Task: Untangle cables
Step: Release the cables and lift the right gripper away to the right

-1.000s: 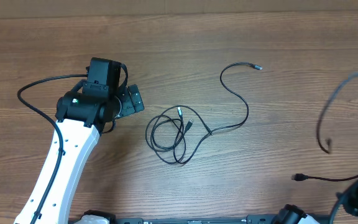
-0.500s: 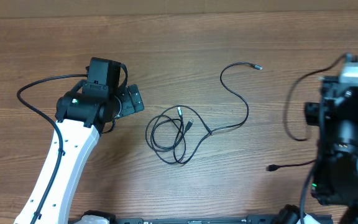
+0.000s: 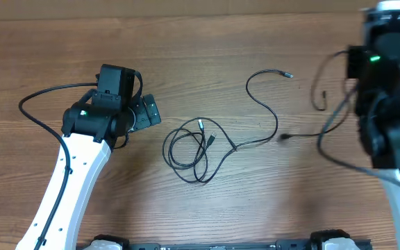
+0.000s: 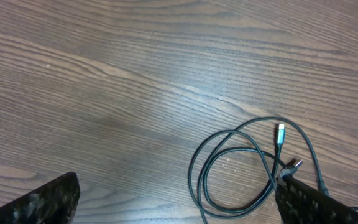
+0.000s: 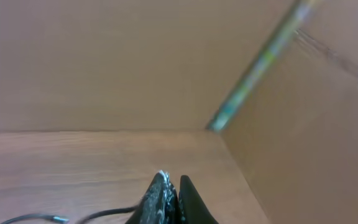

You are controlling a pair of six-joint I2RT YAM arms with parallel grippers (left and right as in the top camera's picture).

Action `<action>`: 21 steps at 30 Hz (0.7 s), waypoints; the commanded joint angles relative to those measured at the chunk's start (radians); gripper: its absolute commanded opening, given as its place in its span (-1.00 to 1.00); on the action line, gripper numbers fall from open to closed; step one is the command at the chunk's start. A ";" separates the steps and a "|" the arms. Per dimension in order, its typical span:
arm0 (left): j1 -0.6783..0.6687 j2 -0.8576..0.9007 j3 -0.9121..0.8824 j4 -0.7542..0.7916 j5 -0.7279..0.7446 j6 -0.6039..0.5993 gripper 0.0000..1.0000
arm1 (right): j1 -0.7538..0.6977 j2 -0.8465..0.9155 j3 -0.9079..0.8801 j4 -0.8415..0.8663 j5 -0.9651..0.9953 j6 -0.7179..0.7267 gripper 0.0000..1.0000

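Note:
The cables [image 3: 189, 149] lie in a loose black coil at the table's middle. One tail curves up to a silvery plug tip [image 3: 287, 74]. In the left wrist view the coil [image 4: 241, 171] sits at the lower right, with a silver plug tip [image 4: 281, 133] inside it. My left gripper [image 3: 146, 112] is just left of the coil and open [image 4: 179, 211]. Its right finger's [image 4: 316, 202] tip hangs in the air near the coil's edge. My right gripper [image 5: 171, 196] is shut with a thin black cable between its fingers and points at the far right corner. A cable end [image 5: 48, 218] shows at its lower left.
The right arm [image 3: 387, 90] stands high at the right edge. A loose black cable hangs beside it, and one plug [image 3: 283, 137] reaches near the coil's tail. Brown cardboard walls [image 5: 104, 62] close the back and right side. The left arm's wire [image 3: 37, 97] loops at the left.
The right arm has swung from the bottom right corner up along the right edge, dragging a loose black cable leftward. The left arm and the coiled cables have not moved.

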 commanded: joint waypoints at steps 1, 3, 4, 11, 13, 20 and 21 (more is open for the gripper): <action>0.004 -0.017 0.011 0.003 0.005 0.023 1.00 | -0.291 -0.017 0.003 -0.026 -0.304 0.145 -0.93; 0.004 -0.017 0.011 0.003 0.005 0.022 1.00 | -0.539 -0.008 0.002 -0.051 -0.505 0.231 -0.92; 0.004 -0.017 0.011 0.003 0.005 0.023 1.00 | -0.670 0.004 0.002 -0.056 -0.617 0.285 -0.92; 0.004 -0.017 0.011 0.003 0.005 0.023 1.00 | -0.991 0.173 0.002 -0.087 -0.939 0.435 -0.92; 0.004 -0.017 0.011 0.003 0.005 0.023 1.00 | -0.994 0.256 0.002 -0.124 -0.938 0.456 -0.90; 0.004 -0.017 0.011 0.003 0.005 0.022 0.99 | -0.994 0.352 0.002 -0.201 -0.872 0.472 1.00; 0.004 -0.017 0.011 0.003 0.005 0.022 1.00 | -0.992 0.351 0.003 -0.206 -0.873 0.472 1.00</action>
